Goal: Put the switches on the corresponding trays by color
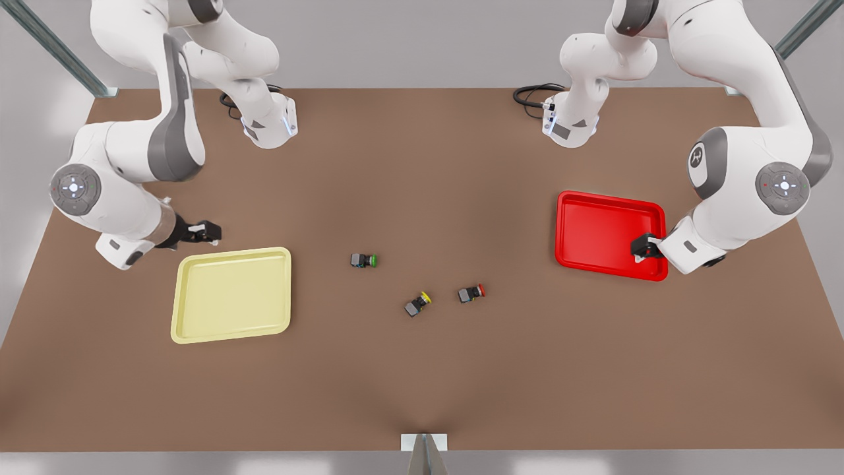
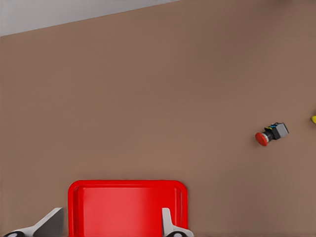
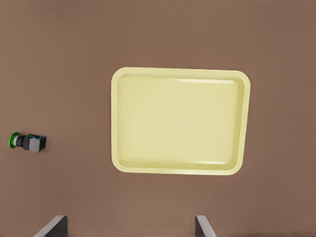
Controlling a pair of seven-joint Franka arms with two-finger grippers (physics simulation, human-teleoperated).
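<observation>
Left jaws [image 2: 111, 222] wide over red tray [image 2: 127, 207], right jaws [image 3: 129, 226] wide, empty

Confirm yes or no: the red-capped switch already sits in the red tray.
No, the red-capped switch lies on the bare table, apart from the red tray.

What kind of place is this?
Probably a simulated robot sorting bench: a bare brown table, a yellow tray and red tray, three small switches loose between them.
</observation>
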